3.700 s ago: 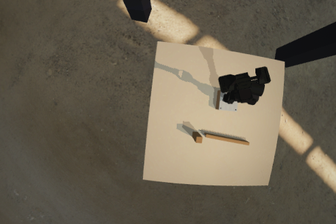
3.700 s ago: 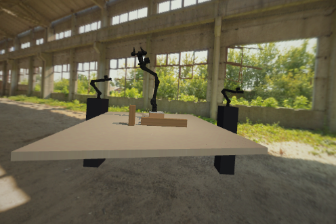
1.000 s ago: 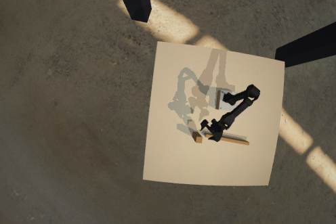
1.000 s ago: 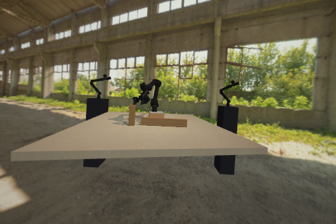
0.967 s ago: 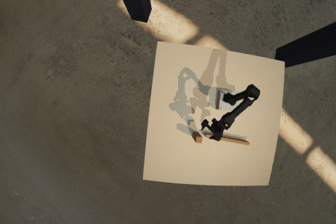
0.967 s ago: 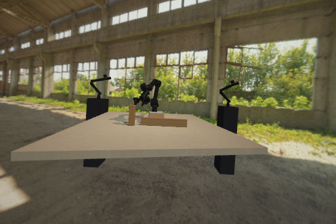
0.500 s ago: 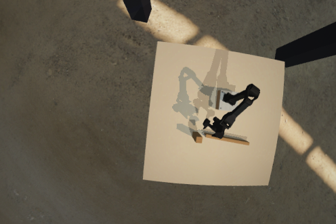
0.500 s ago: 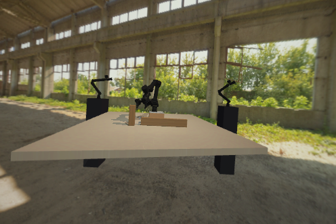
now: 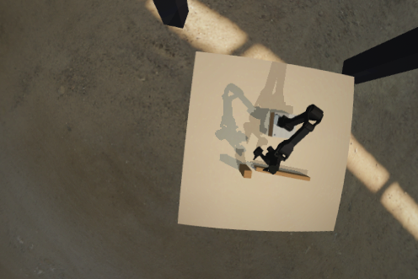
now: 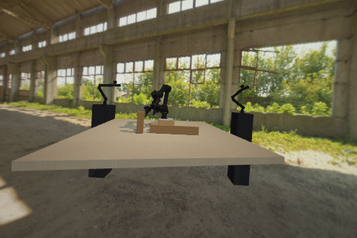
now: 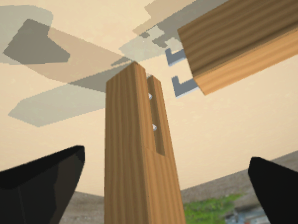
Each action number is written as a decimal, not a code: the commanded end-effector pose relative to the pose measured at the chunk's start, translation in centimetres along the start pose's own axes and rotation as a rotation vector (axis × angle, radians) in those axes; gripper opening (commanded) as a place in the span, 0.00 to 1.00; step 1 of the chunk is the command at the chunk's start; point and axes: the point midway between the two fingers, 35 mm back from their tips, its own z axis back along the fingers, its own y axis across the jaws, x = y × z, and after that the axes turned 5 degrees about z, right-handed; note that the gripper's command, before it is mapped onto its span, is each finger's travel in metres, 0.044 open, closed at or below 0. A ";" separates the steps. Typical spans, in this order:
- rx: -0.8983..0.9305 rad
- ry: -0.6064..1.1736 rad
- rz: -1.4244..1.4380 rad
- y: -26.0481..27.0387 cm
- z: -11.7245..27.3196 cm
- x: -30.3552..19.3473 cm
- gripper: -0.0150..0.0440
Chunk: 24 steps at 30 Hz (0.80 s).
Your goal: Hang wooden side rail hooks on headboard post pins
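Note:
The headboard post (image 9: 247,174) (image 10: 140,123) (image 11: 125,150) stands upright on the table (image 9: 219,206) (image 10: 144,150). In the wrist view its slot shows two small pins, an upper pin (image 11: 150,96) and a lower pin (image 11: 154,127). The wooden side rail (image 9: 295,177) (image 10: 174,130) (image 11: 240,42) lies along the table to the right of the post, apart from it. Two grey steel hooks, one hook (image 11: 173,60) and another hook (image 11: 181,91), stick out of its near end, outside the slot. My gripper (image 9: 259,163) (image 10: 146,111) (image 11: 168,160) is open and empty, above the table near the post and the rail's hook end.
A white base plate (image 9: 276,131) with a brown strip (image 9: 271,124) lies under the arm's base, behind the rail. Two black pedestals, a left pedestal (image 10: 103,115) and a right pedestal (image 10: 242,125), stand beyond the table and carry other small arms.

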 end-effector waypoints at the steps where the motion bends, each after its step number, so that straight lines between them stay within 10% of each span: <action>1: 0.026 0.000 -0.188 -0.2 -0.3 0.3 1.00; 24: 0.119 0.165 -1.495 -1.3 -1.1 1.1 1.00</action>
